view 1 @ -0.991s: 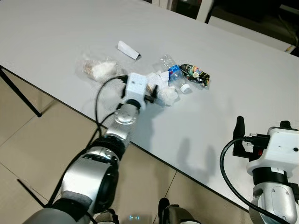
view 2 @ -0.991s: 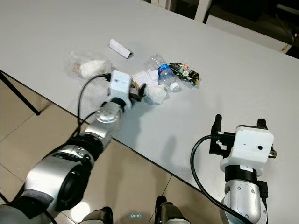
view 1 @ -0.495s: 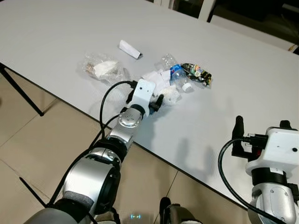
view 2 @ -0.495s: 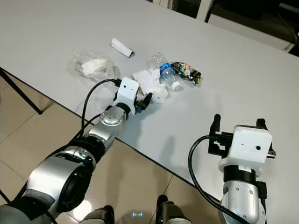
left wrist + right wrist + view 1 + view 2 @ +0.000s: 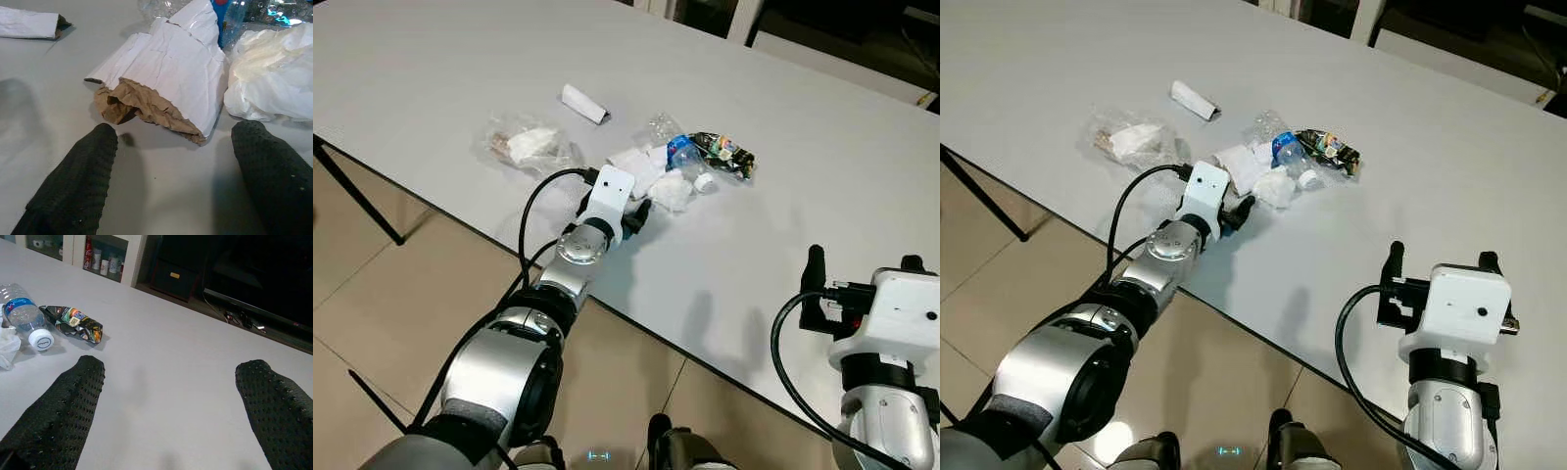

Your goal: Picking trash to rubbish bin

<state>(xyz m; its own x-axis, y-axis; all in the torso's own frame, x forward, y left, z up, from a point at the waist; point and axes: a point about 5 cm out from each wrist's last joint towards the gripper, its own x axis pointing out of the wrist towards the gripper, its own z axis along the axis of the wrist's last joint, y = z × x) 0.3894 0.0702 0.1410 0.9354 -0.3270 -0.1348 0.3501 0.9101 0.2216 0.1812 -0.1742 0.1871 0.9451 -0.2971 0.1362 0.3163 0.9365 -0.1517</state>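
On the table [image 5: 431,69] all the trash lies unpicked: a torn paper bag [image 5: 166,93], a tissue wad [image 5: 274,81], a bottle [image 5: 24,316], a snack wrapper [image 5: 73,323], a clear bag [image 5: 524,145] and a paper scrap [image 5: 582,103]. No bin can be seen, so the task looks barely begun. The left gripper [image 5: 171,166] sits low over the table with fingers spread wide, empty, the paper bag just ahead between them, probably untouched. The right gripper [image 5: 171,406] hovers well apart, spread and empty
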